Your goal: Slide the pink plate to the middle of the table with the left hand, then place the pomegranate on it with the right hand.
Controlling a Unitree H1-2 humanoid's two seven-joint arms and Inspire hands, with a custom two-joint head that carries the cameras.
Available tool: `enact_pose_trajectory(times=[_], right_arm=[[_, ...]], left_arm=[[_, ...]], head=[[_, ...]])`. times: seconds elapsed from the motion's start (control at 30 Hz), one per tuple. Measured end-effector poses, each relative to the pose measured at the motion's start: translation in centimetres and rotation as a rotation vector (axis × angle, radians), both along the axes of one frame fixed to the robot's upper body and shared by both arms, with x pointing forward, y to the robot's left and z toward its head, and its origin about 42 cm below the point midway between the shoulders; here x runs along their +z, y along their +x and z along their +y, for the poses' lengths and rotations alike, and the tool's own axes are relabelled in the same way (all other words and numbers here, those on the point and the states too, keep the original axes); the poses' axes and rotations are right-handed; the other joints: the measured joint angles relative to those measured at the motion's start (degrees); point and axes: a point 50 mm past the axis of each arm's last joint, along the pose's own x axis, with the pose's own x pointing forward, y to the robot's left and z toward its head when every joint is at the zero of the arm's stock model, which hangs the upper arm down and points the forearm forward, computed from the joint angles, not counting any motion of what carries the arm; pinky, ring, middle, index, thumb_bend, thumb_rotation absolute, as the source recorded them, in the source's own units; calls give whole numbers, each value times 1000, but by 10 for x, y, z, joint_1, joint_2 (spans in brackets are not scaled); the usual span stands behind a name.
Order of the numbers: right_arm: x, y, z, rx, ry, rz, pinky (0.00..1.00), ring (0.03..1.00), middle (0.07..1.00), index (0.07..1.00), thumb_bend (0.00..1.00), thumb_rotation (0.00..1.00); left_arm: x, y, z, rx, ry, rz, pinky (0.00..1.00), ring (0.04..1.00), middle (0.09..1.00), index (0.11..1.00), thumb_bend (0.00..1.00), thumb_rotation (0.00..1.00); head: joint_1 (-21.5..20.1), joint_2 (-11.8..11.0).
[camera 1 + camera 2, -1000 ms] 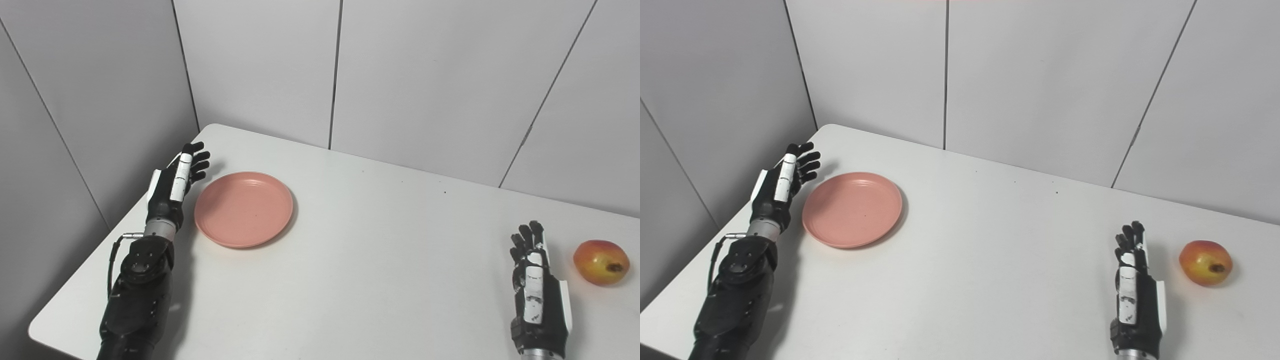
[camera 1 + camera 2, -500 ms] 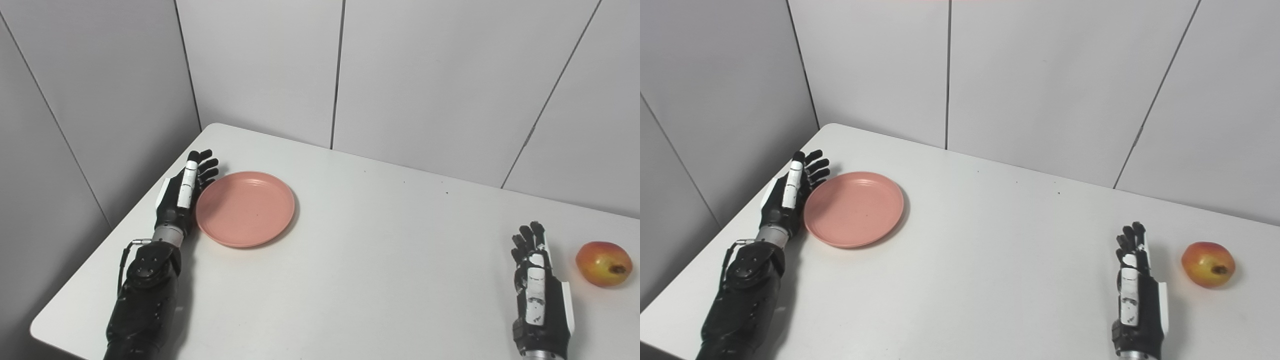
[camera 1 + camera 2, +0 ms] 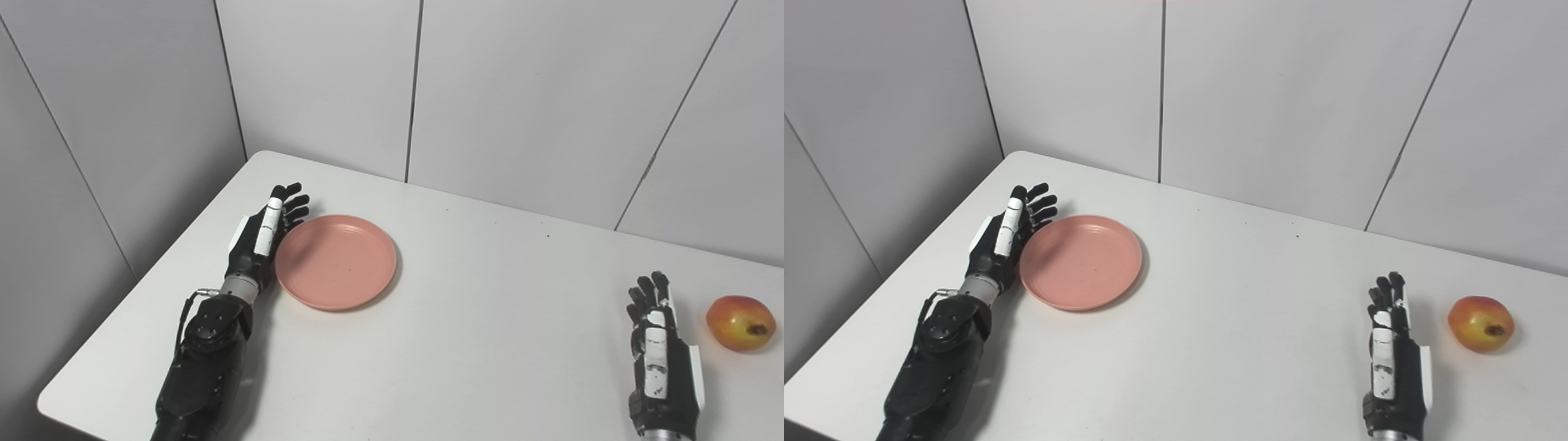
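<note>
The pink plate (image 3: 335, 261) lies flat on the left half of the white table (image 3: 465, 318). My left hand (image 3: 263, 236) stands on edge against the plate's left rim, open, fingers stretched toward the far side. The pomegranate (image 3: 738, 323), red and yellow, rests near the table's right edge. A short way to its left is my right hand (image 3: 658, 352), open, fingers straight, holding nothing and apart from the fruit.
Grey wall panels (image 3: 520, 92) close the table in at the back and along the left. The table's near left corner (image 3: 46, 404) sits to the left of my left forearm. A wide stretch of bare tabletop separates the plate from my right hand.
My left hand came against the plate's left rim and has pushed it to the right across the table. The right hand and the pomegranate have stayed put.
</note>
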Motion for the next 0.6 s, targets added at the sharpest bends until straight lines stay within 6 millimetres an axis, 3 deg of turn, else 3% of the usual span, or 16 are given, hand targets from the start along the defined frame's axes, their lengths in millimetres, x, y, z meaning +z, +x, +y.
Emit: enact_pose_trajectory(times=[0.43, 0.6], right_arm=[[0, 0, -1, -2, 5, 0, 986, 955, 956, 975, 537, 934], [0, 0, 0, -2, 2, -1, 972, 949, 952, 972, 552, 938]], left_arm=[[-1, 0, -28, -77, 26, 41, 885, 873, 870, 869, 743, 1000], [-4, 2, -38, -107, 53, 53, 877, 870, 874, 874, 787, 1000]], head=[[0, 4], [-11, 6]])
